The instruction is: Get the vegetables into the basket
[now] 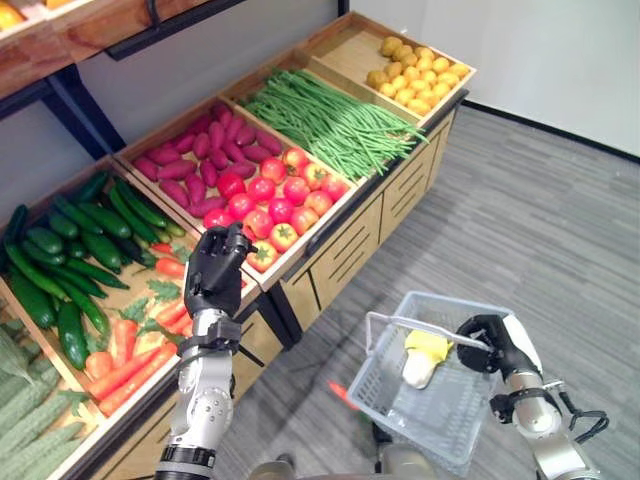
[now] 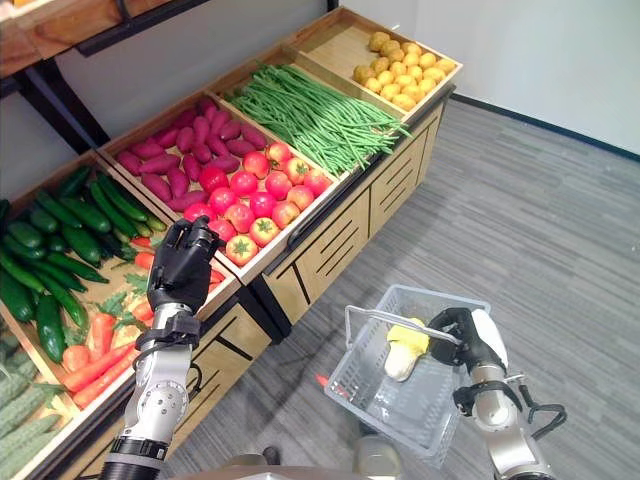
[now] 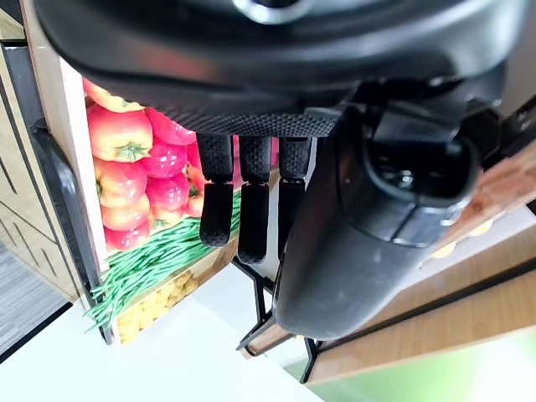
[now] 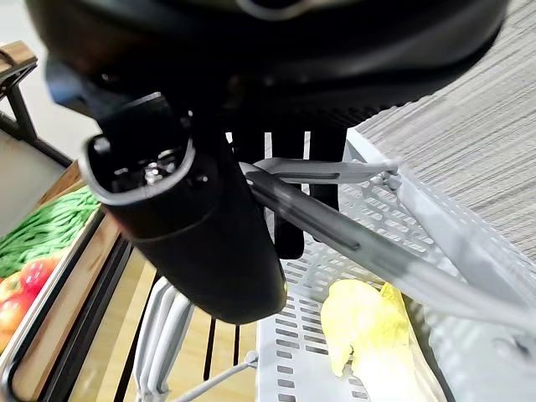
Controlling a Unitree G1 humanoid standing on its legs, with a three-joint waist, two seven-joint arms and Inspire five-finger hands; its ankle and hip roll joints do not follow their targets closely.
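My left hand (image 1: 218, 265) is raised over the shelf's front edge, between the tomatoes (image 1: 275, 200) and the carrots (image 1: 130, 360). Its fingers (image 3: 251, 209) are relaxed and hold nothing. At the lower right, my right hand (image 1: 487, 340) is curled round the handle (image 4: 335, 230) of a pale grey plastic basket (image 1: 385, 395), carrying it above the floor. A yellow-white leafy vegetable (image 1: 425, 355) lies inside the basket. A small orange piece (image 1: 340, 392) shows just beside the basket's left wall, low by the floor.
The slanted wooden display holds crates of cucumbers (image 1: 80, 250), purple sweet potatoes (image 1: 195, 155), green beans (image 1: 330, 115) and citrus fruits. Drawer fronts (image 1: 345, 250) run below it. Grey floor (image 1: 540, 220) spreads to the right.
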